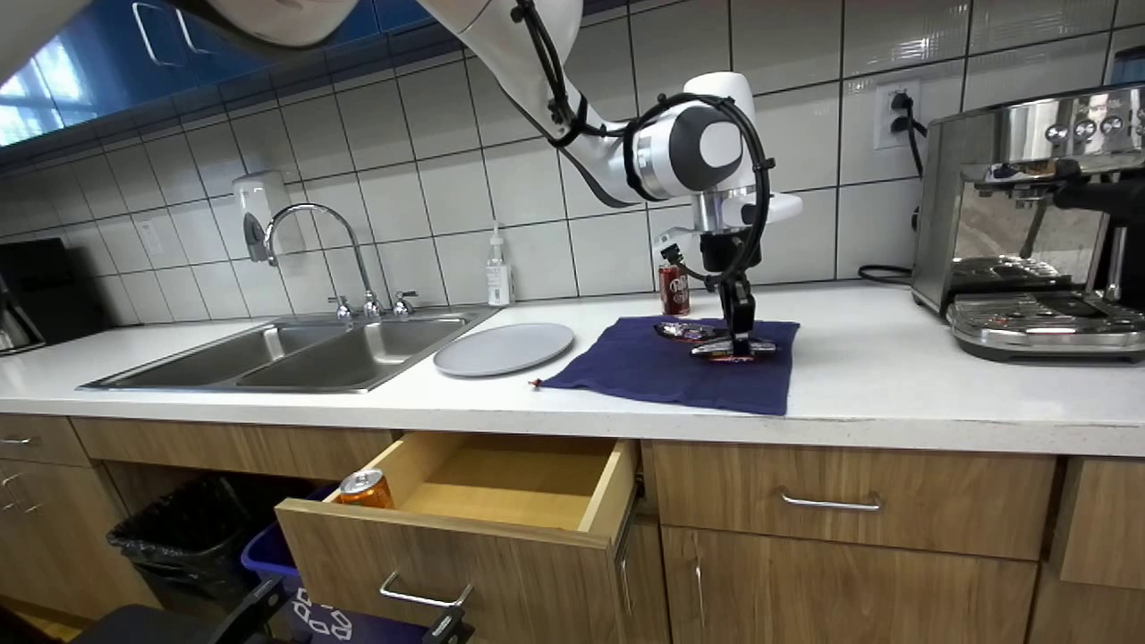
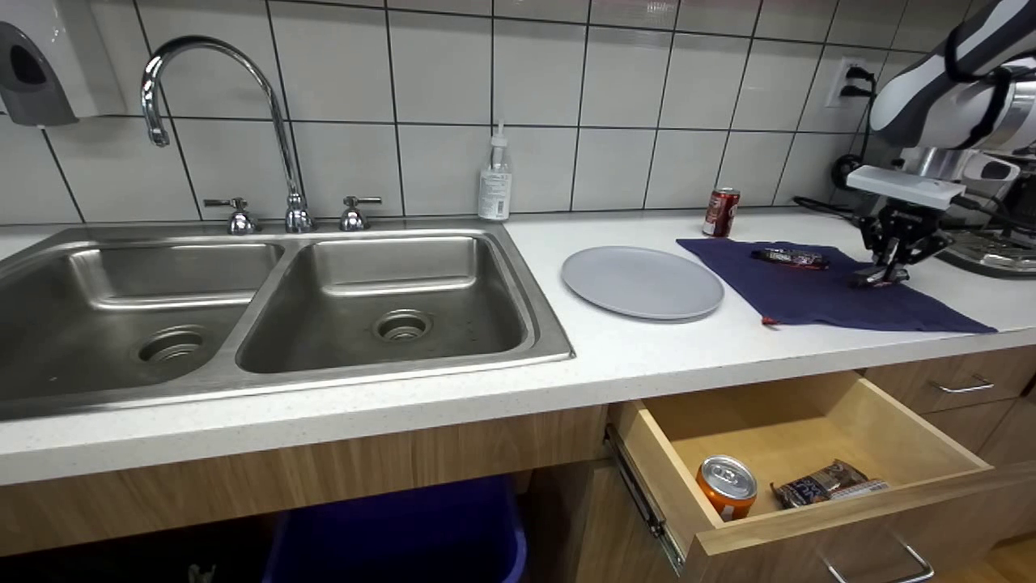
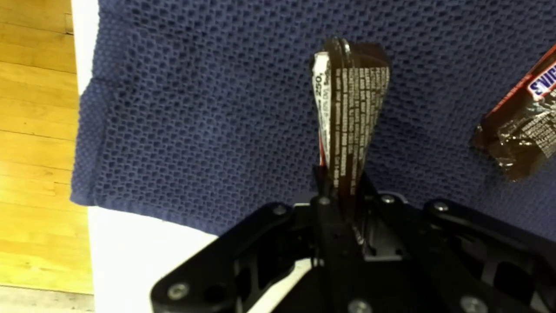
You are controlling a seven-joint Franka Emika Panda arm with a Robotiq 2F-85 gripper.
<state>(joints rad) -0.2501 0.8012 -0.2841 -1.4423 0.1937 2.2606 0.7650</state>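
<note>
White counter point(image 1: 886, 385), blue cloth point(image 1: 644, 380): gripper point(image 3: 344, 184) nearly closed, pinching choc. bar point(image 3: 354, 117) mid-length, prob. for balance; 2nd bar point(image 1: 687, 332) at left.

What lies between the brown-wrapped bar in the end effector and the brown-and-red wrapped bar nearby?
The wrist view shows bare dark blue textured cloth between the held bar and the nearby bar.

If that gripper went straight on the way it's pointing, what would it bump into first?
Probably the blue cloth on the counter, just below. The brown wrapper pinched in the gripper may be touching it; depth is unclear.
</note>
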